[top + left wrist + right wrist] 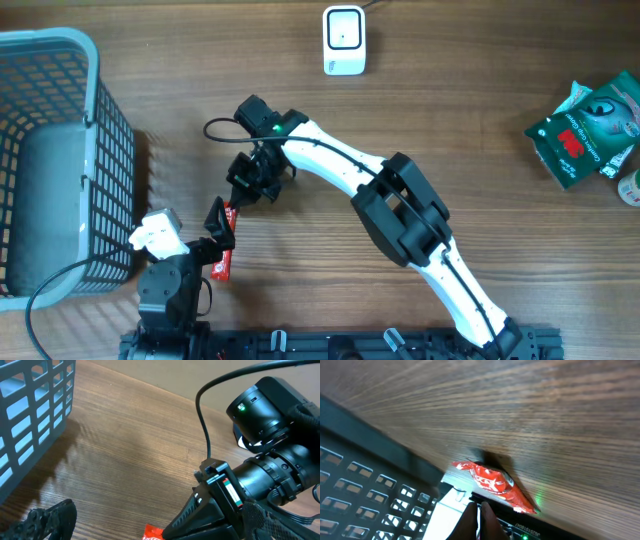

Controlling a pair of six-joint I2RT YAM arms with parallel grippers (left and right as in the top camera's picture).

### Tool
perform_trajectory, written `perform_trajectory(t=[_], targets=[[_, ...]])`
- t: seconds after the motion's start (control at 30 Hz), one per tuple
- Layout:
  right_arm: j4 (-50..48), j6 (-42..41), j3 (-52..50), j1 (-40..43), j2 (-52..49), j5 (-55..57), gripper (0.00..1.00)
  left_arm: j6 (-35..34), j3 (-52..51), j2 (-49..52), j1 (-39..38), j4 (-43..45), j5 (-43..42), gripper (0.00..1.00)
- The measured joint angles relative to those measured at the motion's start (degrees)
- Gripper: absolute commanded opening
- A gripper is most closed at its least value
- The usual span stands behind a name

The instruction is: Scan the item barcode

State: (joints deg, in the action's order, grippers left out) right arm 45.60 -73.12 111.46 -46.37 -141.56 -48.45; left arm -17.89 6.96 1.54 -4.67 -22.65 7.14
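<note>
Left claw (222,238) wide open, straddling small red foil snack packet (492,482) on wooden counter (480,120). Right claw (478,510) pinched shut on the packet's end.

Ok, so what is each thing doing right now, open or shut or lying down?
Left gripper: open, by the red packet.
Right gripper: shut, holding the red packet's end.
Red packet: lying on the table, gripped at one end.
Basket: upright, nothing seen inside.
Scanner: on the table, untouched.
Green packets: lying flat, untouched.

White lettering on the red packet (492,482) is illegible; print on the green packet (585,125) is too small
</note>
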Motion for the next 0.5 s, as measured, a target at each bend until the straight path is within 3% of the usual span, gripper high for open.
perform_trajectory(t=[0.13,0.23,0.5], targets=[[-3.61,-3.21,0.00,-2.49,-0.44,1.79,0.05,0.00,0.00,0.00,0.00,0.00,0.00,1.00],[-3.96,-4.07,0.33,-5.14,-0.44,9.99,0.05,0.00,0.00,0.00,0.00,0.00,-0.02,1.00],[14.49,-3.30,2.51,-5.99,1.22,25.79,0.05,0.00,0.00,0.00,0.00,0.00,-0.04,1.00]])
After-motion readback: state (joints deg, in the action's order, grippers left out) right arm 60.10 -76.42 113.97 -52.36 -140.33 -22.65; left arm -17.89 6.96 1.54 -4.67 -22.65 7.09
